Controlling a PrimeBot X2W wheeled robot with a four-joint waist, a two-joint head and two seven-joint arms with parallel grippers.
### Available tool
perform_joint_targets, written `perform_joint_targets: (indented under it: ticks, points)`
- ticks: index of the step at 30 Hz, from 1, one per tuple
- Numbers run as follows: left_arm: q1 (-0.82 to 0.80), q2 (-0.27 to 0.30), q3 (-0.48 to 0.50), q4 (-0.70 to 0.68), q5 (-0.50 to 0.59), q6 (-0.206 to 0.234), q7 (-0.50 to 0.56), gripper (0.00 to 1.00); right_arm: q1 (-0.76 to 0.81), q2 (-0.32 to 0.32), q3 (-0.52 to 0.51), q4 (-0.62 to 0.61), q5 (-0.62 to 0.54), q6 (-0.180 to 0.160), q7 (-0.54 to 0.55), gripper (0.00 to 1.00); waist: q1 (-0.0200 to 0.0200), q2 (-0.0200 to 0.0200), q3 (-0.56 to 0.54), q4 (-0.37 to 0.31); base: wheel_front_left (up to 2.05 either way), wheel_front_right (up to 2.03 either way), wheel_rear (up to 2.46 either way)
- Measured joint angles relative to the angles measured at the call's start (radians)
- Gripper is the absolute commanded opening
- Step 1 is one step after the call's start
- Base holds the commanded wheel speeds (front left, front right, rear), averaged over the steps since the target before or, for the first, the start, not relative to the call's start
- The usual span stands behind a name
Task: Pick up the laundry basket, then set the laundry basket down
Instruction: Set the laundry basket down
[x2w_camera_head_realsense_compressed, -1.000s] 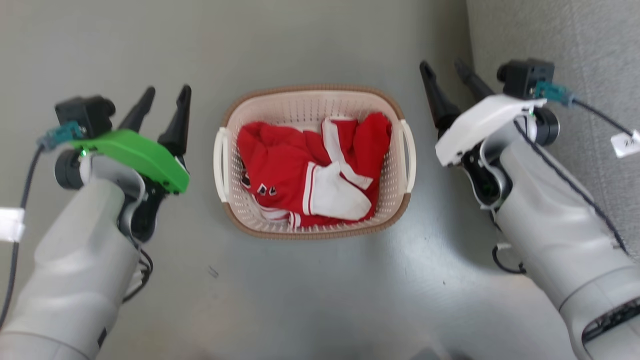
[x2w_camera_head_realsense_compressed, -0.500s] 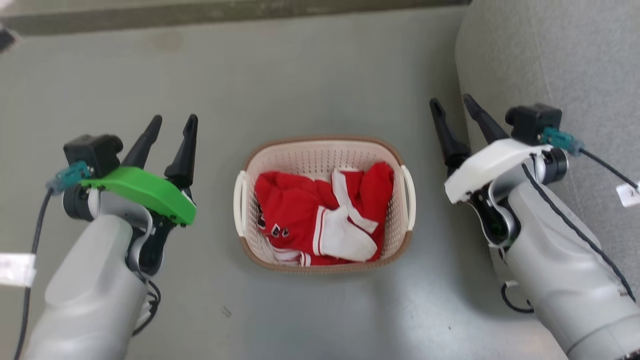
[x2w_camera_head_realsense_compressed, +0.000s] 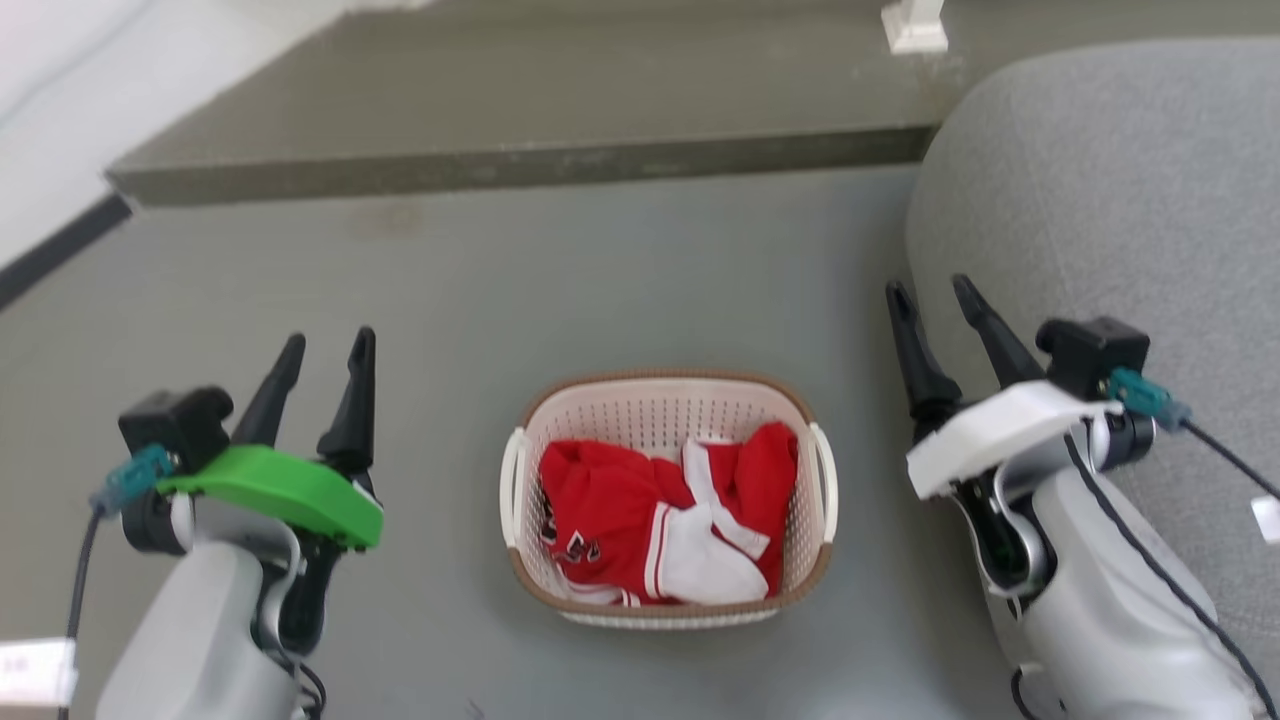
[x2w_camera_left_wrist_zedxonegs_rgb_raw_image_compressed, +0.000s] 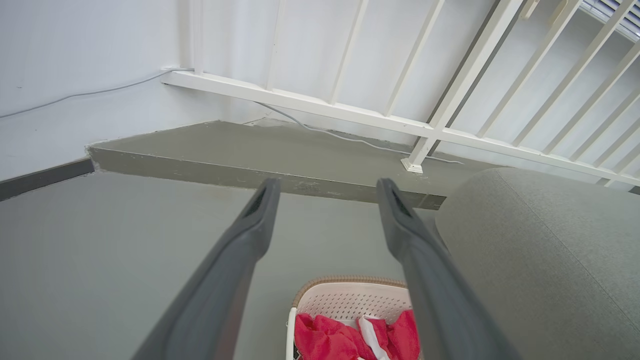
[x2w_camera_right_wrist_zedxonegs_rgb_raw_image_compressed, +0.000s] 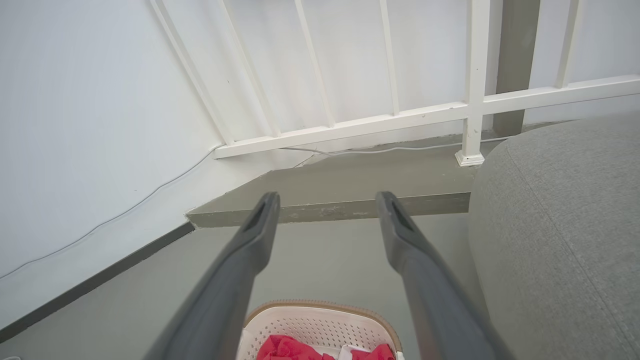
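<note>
The laundry basket (x2w_camera_head_realsense_compressed: 660, 415), cream-white and perforated with a brown rim band, stands on the grey floor between my arms, holding red and white clothes (x2w_camera_head_realsense_compressed: 660, 510). My left gripper (x2w_camera_head_realsense_compressed: 327, 347) is open to the basket's left, well apart from the white side handle (x2w_camera_head_realsense_compressed: 513, 485). On the other side my right gripper (x2w_camera_head_realsense_compressed: 930, 290) is open too, clear of the right handle (x2w_camera_head_realsense_compressed: 827, 480). The left wrist view has the basket (x2w_camera_left_wrist_zedxonegs_rgb_raw_image_compressed: 345, 300) low between the fingers (x2w_camera_left_wrist_zedxonegs_rgb_raw_image_compressed: 250, 235). In the right wrist view the basket (x2w_camera_right_wrist_zedxonegs_rgb_raw_image_compressed: 310, 320) sits at the bottom edge under the open right gripper (x2w_camera_right_wrist_zedxonegs_rgb_raw_image_compressed: 325, 200).
A grey upholstered seat (x2w_camera_head_realsense_compressed: 1100, 200) bulges in at the right, close behind my right gripper. A low concrete step (x2w_camera_head_realsense_compressed: 520, 165) crosses the back, with a white railing (x2w_camera_left_wrist_zedxonegs_rgb_raw_image_compressed: 425, 130) and white wall beyond. A thin cable (x2w_camera_right_wrist_zedxonegs_rgb_raw_image_compressed: 150, 192) runs along the wall.
The head camera has tilted up, so the basket sits lower and smaller in the picture and the step has come into view. Both grippers stay open beside the basket.
</note>
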Motion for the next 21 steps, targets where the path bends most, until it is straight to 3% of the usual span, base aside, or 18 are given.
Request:
perform_joint_targets:
  ticks: [11,21]
  points:
    - [0.144,-0.033,0.063,-0.095,0.071,0.009,0.0,1.0,0.138,-0.004,-0.062,-0.127,-0.063,-0.022,0.0,1.0,0.0,0.0,-0.104,0.001,0.0,0.0,0.0]
    - [0.22,-0.054,0.094,-0.153,0.131,0.009,0.0,1.0,0.225,0.002,-0.086,-0.192,-0.105,-0.023,0.0,1.0,0.0,0.0,-0.129,-0.005,0.0,0.0,0.0]
